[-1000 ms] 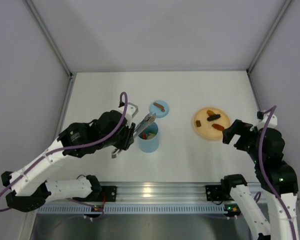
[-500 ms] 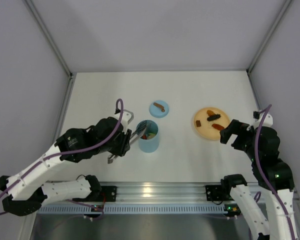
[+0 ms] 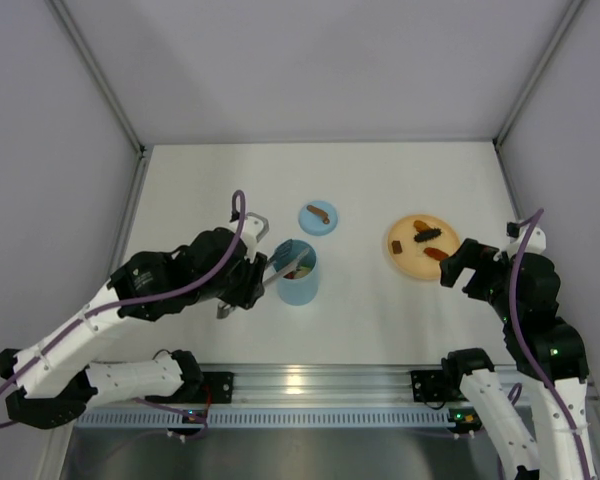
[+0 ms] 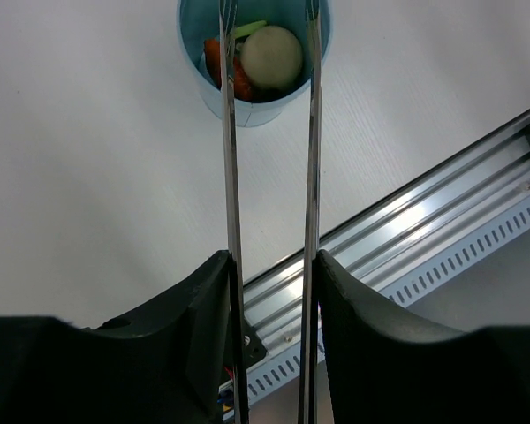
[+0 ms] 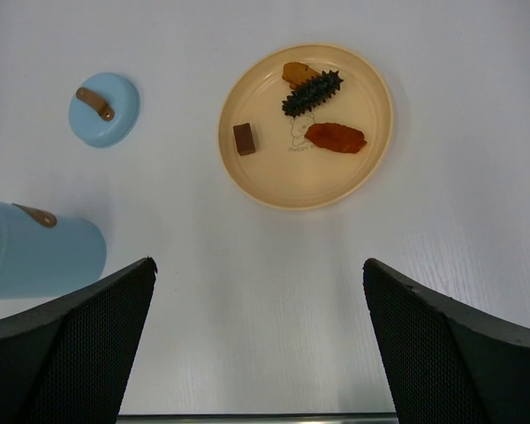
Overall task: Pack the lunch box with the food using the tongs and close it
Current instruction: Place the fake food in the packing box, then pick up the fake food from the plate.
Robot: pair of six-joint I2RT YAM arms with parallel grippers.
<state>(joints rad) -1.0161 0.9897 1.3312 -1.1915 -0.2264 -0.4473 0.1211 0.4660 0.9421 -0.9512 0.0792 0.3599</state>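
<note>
Lunch box (image 3: 300, 292), a light blue tub, stands uncovered on the white desk (image 3: 380, 180) left of centre. Its lid (image 3: 318, 217) lies flat just behind it, not touching. The left arm reaches in from the left with its elbow bent and its wrist turned toward the tub. The left end effector (image 3: 242, 268) grips the tongs (image 3: 280, 268), its fingers set narrow with one tong arm against each. The tong tips reach over the tub's mouth; whether they dip inside cannot be told. The right arm is folded back at the right side. The right end effector (image 3: 460, 268) is spread wide and holds nothing, hovering near the front rim of the orange-yellow plate (image 3: 408, 262).

Bare desk lies between tub and plate, and more lies behind both up to the back wall. The metal rail (image 3: 310, 385) marks the near edge, well apart from the tub.

The left wrist camera looks down the tongs (image 4: 229, 177) into the lunch box (image 4: 247, 110) and shows what the overhead view blurs: a round pale cream ball (image 4: 271, 56) beside red and orange pieces (image 4: 219, 66). The right wrist camera makes out what sits on the plate (image 5: 291, 181): an orange piece (image 5: 298, 72), a dark spiky piece (image 5: 311, 92), a reddish piece (image 5: 336, 137) and a brown cube (image 5: 244, 139). All four are well apart from the lid (image 5: 104, 109) with its brown handle.
</note>
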